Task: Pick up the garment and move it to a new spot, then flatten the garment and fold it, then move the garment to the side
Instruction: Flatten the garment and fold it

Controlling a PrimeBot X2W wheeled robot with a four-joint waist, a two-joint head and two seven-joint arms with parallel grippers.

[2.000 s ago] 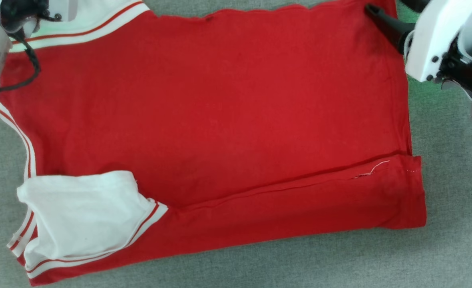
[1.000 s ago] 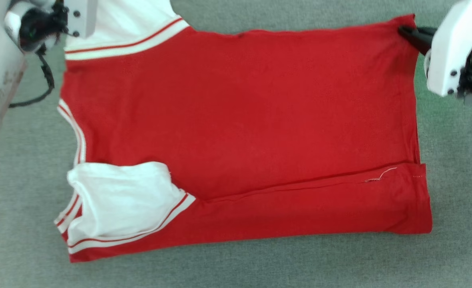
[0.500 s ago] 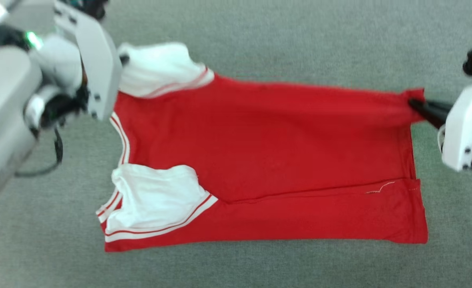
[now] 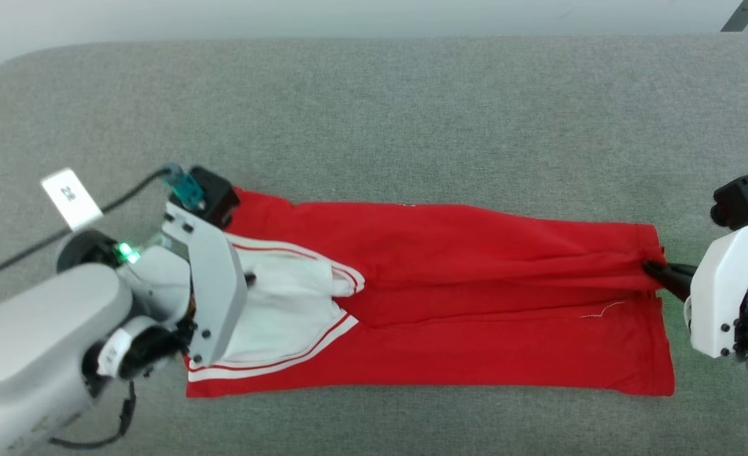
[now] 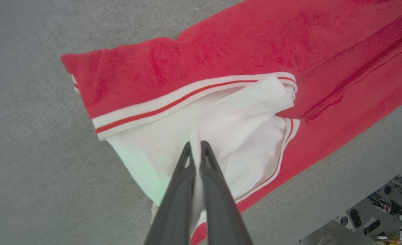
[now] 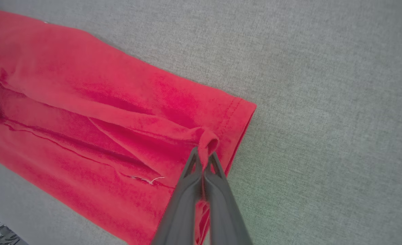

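Observation:
The garment [image 4: 475,304], red with white sleeves and striped trim, lies as a long narrow band across the grey table, its far part doubled over toward the near edge. My left gripper [image 4: 247,277] is shut on the white sleeve cloth at the band's left end. In the left wrist view the fingers [image 5: 194,146] pinch a ridge of white sleeve [image 5: 241,126] below the red body [image 5: 221,51]. My right gripper [image 4: 655,271] is shut on the red hem corner at the right end. In the right wrist view it [image 6: 204,154] clamps a bunched fold of the red cloth [image 6: 85,102].
The grey fabric-covered table [image 4: 412,114] reaches a rounded far-left corner, with bare surface beyond the garment. A white numbered tag [image 4: 69,197] hangs on the left arm's cable. Robot base parts [image 5: 384,211] show at the lower right of the left wrist view.
Both grippers have pulled the garment's far edge toward the near side, folding the far part over, so it shows as a narrower band. The head camera has also shifted, now taking in the far table.

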